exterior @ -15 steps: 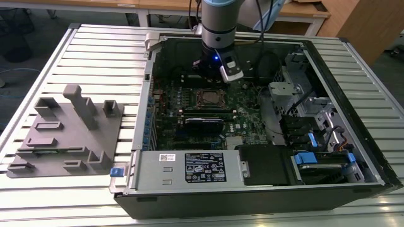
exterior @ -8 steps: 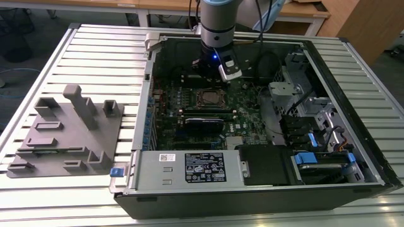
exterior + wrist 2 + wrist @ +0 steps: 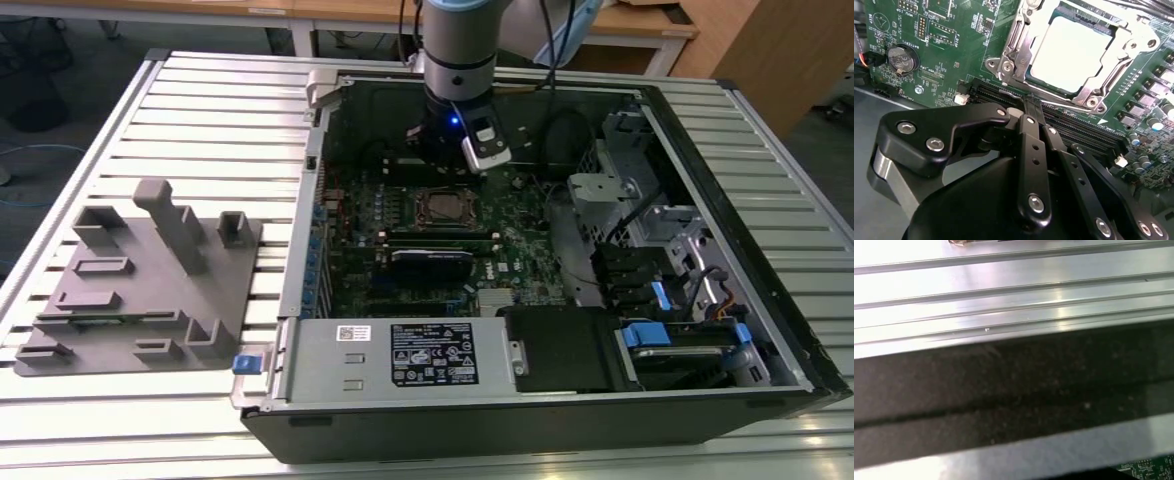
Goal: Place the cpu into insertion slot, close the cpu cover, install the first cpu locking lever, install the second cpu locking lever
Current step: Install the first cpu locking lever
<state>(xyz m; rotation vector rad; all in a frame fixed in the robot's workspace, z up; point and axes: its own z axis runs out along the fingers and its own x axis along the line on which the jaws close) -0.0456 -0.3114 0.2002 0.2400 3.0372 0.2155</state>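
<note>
Inside the open computer case on the slatted aluminium bench, the gripper hangs low over the green motherboard, just beside the insertion slot. In the exterior view the slot sits on the camera side of the jaws, close to them but not under them. Second wrist view: jaws pressed together, gripper pinching nothing that I can see. The tips are down at the long black memory slots, which run between the jaws and the socket, parallel to the socket's nearest edge. Whether the tips touch the board or a memory slot: cannot tell. The cpu lies seated flat in the insertion slot, straight ahead of the jaw tips. Its dull silver top shows through the window of the cpu cover, which lies down over it. The chip is square, so it has no long axis to line up with. A thin lever rod runs along one side of the frame; latched or not, cannot tell. Judgement: cpu placed and cover closed; the levers are the open item. Coin cell lies well off to one side. Grey fixture tray sits on the bench at the exterior view's left, apart from the case. First wrist view gives bench slats and a dark band, likely the case wall.
</note>
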